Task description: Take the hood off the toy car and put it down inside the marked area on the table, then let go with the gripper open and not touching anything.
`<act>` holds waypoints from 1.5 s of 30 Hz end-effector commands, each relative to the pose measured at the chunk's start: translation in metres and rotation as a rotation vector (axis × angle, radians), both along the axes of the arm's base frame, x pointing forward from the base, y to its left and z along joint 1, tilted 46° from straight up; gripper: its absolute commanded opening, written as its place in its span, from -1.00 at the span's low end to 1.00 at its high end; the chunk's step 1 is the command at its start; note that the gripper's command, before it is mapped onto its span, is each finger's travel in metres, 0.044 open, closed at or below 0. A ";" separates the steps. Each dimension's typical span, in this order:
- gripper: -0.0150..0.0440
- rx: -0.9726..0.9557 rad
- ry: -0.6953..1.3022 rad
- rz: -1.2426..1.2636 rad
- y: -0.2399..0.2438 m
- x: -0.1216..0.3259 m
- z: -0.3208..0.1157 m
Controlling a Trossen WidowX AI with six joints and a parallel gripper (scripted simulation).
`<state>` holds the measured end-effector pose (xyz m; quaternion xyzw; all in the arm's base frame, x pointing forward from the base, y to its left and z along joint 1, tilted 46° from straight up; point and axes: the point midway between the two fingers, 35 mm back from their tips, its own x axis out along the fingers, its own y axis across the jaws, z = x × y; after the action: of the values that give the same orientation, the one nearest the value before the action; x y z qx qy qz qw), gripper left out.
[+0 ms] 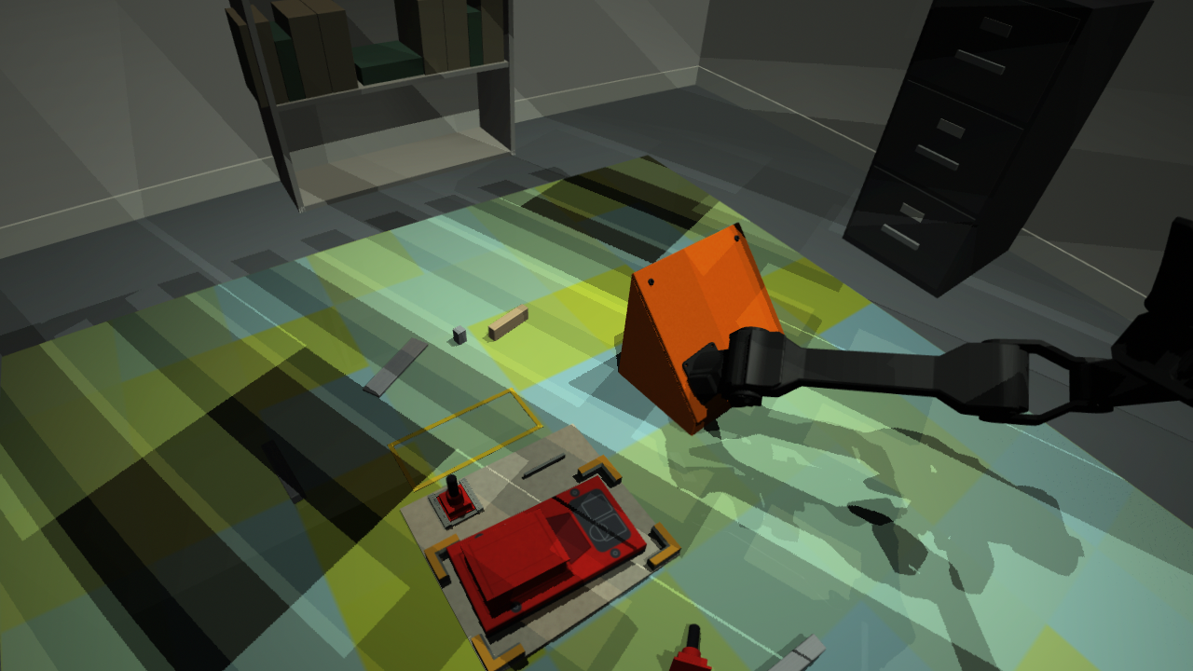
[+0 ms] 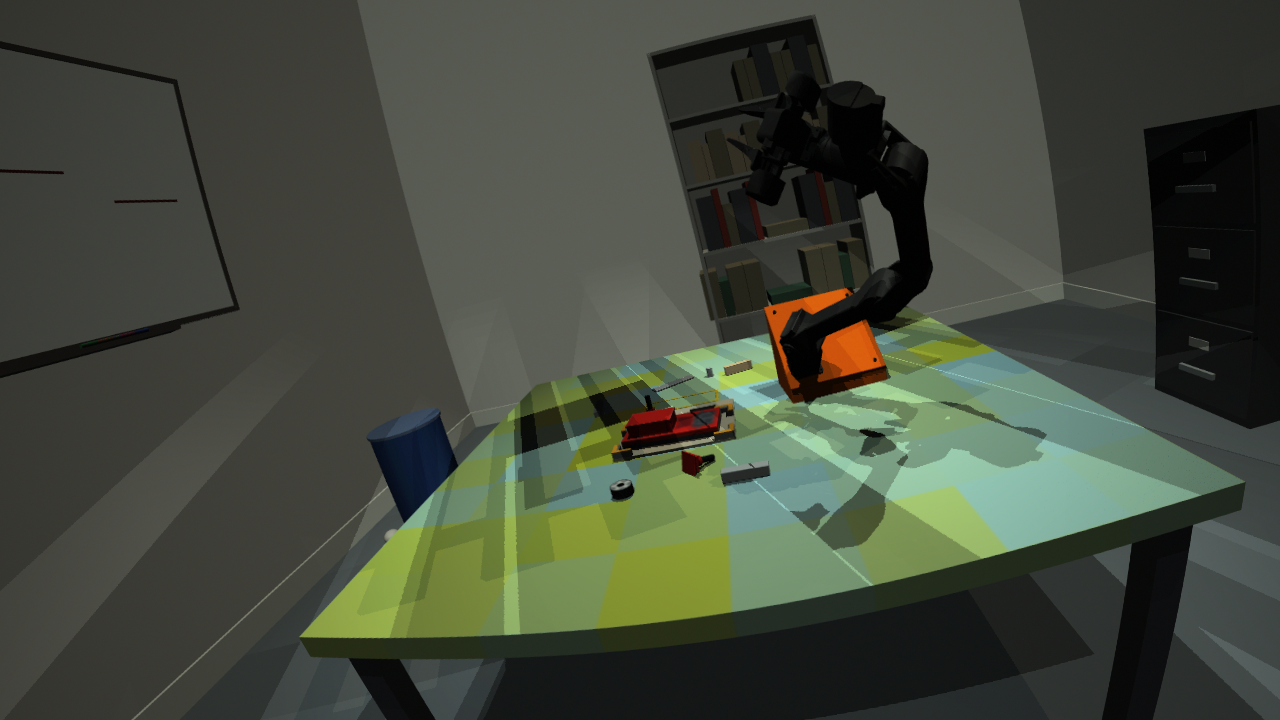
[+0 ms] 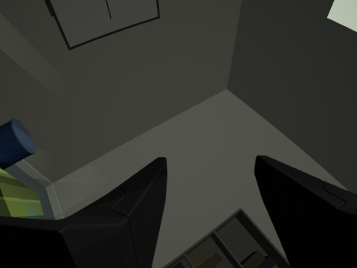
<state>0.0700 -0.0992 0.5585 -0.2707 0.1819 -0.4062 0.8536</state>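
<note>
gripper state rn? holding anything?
Gripper: open, nothing between the fingers, raised high above the table and pointing away from it.

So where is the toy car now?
In the top view the toy car sits low and left of centre on its grey fixture plate, just below the yellow-outlined area.

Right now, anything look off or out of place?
Yes. The gripper is raised high above the table, aimed at the wall and floor, open on nothing. The toy car sits in its fixture, far below. The orange block at the arm's base is tipped, one edge lifted.
</note>
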 end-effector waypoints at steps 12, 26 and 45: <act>1.00 0.367 0.213 0.259 -0.050 0.129 -0.088; 1.00 0.918 0.498 0.497 -0.039 0.242 -0.246; 1.00 1.863 0.869 0.465 0.055 0.279 -0.477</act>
<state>0.3514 -0.0552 0.1040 0.3030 0.6419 0.1889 0.6786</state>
